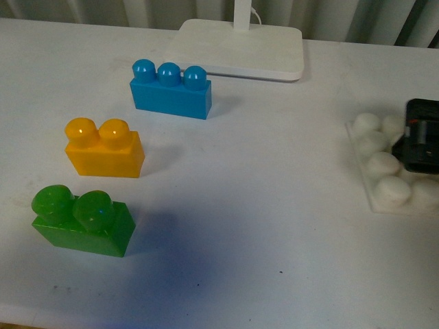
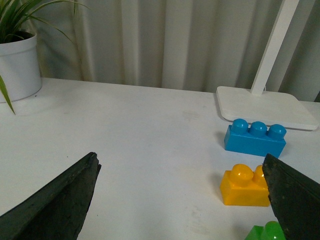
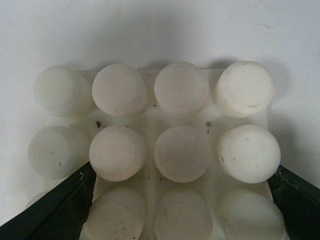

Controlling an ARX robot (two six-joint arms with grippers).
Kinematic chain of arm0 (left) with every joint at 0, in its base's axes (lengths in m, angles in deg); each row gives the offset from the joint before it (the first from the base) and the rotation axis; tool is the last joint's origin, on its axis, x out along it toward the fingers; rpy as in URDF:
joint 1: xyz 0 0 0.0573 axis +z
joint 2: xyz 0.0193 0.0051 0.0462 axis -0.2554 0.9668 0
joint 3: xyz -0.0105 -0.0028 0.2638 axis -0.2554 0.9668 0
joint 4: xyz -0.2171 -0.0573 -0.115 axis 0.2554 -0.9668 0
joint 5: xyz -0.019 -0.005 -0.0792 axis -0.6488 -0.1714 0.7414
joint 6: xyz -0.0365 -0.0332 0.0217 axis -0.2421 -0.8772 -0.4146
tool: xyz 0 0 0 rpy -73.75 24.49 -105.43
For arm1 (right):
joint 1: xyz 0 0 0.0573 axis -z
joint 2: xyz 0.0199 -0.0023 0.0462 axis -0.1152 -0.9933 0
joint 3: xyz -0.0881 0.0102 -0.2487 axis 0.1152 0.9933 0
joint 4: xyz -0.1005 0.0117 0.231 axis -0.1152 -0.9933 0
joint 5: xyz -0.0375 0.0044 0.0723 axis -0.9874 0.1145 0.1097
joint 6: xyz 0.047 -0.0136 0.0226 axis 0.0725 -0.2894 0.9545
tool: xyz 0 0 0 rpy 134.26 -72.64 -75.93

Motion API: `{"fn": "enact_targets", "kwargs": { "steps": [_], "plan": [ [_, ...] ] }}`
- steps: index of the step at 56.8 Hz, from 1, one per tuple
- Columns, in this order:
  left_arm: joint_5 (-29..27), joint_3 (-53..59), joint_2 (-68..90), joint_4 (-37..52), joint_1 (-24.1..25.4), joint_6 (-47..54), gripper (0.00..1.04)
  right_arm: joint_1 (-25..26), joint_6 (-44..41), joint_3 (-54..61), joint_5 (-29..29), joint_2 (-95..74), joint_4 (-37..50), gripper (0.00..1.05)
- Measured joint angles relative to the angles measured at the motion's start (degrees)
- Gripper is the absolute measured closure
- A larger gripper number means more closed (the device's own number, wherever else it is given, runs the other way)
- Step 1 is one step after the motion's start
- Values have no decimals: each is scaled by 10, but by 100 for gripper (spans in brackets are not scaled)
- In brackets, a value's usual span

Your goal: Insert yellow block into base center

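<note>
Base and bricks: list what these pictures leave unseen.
Front view: the base runs off the edge; the right gripper covers part.
Right wrist view: some of its studs are cut off.
Left wrist view: a finger of the left gripper hides part of the yellow block; the green brick is mostly cut off.

Left gripper [image 2: 180, 161] spread wide, right gripper [image 3: 182, 172] spread wide

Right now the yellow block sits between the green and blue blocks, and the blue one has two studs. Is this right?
No: the front view shows three studs on the blue block. The yellow block does sit between it and the green block.
</note>
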Motion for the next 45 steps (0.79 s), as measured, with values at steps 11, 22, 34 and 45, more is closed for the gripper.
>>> {"fn": "enact_targets", "kwargs": {
  "steps": [11, 22, 34, 45],
  "plan": [
    [0, 0, 0, 0, 0, 0, 6, -78, 83, -31, -36, -26, -3, 8],
    [0, 0, 0, 0, 0, 0, 6, -142, 144, -54, -31, -38, -10, 9],
    [0, 0, 0, 0, 0, 0, 6, -178, 158, -60, -5, -33, -18, 9],
    [0, 0, 0, 0, 0, 0, 6, -167, 160, -52, 36, -5, -29, 9]
  ]
}}
